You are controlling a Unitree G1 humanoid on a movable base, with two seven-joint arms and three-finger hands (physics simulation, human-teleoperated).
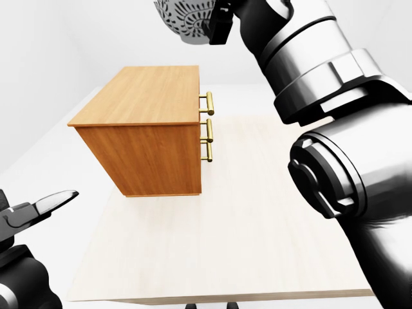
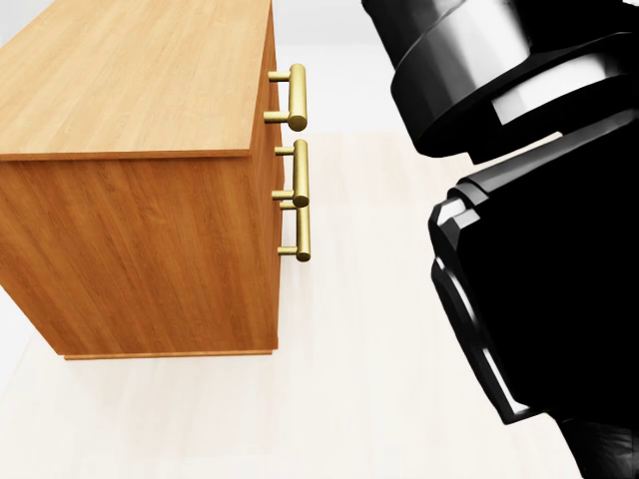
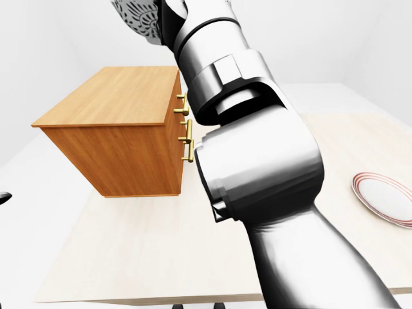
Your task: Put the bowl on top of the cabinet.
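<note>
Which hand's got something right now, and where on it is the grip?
The right hand holds the bowl aloft by its side wall; the rim is cropped from view. The left hand holds nothing.

- Matt grained wood on the cabinet [image 1: 145,100].
- Brassy metal sheen on handles [image 2: 298,97].
- Pale matt wood (faint grain) across the table [image 1: 244,244].
- Glossy shell on the right arm [image 1: 335,84].

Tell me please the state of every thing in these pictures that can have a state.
bowl, held in the air by the right hand, higher than the cabinet top.
right hand, shut on the bowl.
left hand, open and empty, low at the left-eye view's left edge.
cabinet, drawers look shut, nothing on its top.
plate, lying flat on the table, empty.
</note>
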